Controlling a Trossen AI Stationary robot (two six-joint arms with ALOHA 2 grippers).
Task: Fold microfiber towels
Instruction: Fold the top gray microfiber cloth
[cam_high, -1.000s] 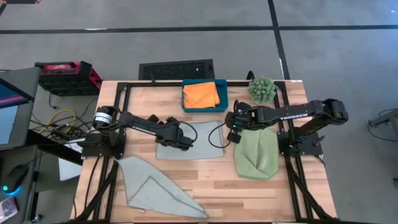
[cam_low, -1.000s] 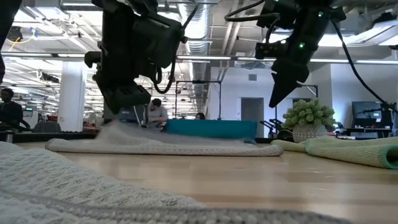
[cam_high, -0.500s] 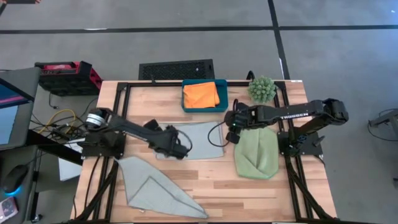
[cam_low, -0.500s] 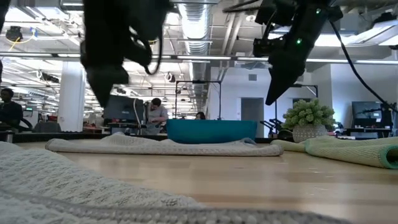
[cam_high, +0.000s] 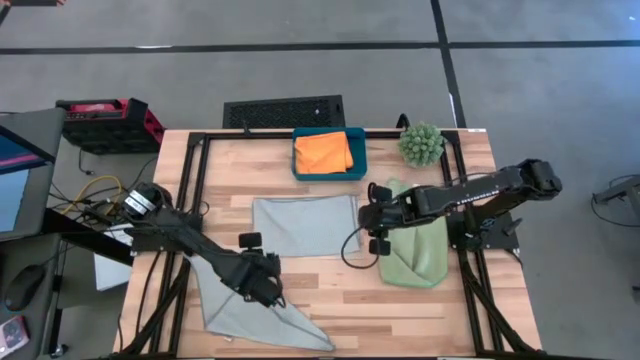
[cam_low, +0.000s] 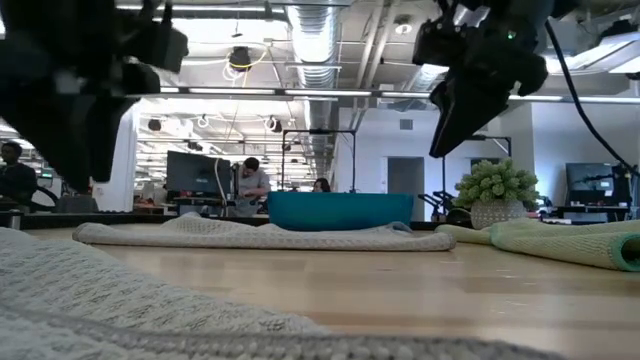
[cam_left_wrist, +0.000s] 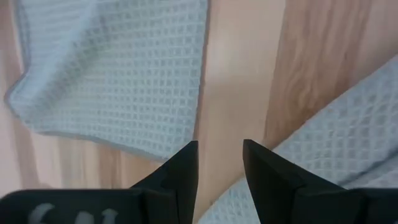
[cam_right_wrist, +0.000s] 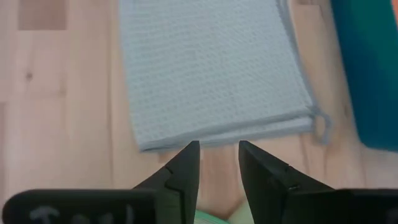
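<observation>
The left hand (cam_high: 262, 287) hangs over the front part of the desk (cam_high: 330, 285), its two fingers (cam_left_wrist: 180, 171) a little apart with nothing between them; bare wood shows through the gap. It is above the upper edge of the unfolded grey-blue towel (cam_high: 250, 305), which lies spread in a rough triangle toward the desk's front left corner (in the left wrist view this cloth fills one side, with a strip of bare wood beside it). Beyond that strip, toward the middle of the desk, lies the folded grey-blue towel (cam_high: 305, 225), a flat rectangle with its edges lined up.

The right hand (cam_high: 374, 222) hangs just off the right edge of that folded towel, between it and the light green towel (cam_high: 413, 248). Its fingers (cam_right_wrist: 186, 165) also stand slightly apart and hold nothing; the right wrist view shows the folded towel's near edge just past the fingertips. The light green towel lies loosely folded on the right side of the desk, partly under the right arm.

At the back edge of the desk, in the middle, sits the teal tray (cam_high: 352, 168) with the folded orange towel (cam_high: 323, 153) inside it. To the tray's right, near the back right corner, stands a spiky green plant (cam_high: 421, 143).
</observation>
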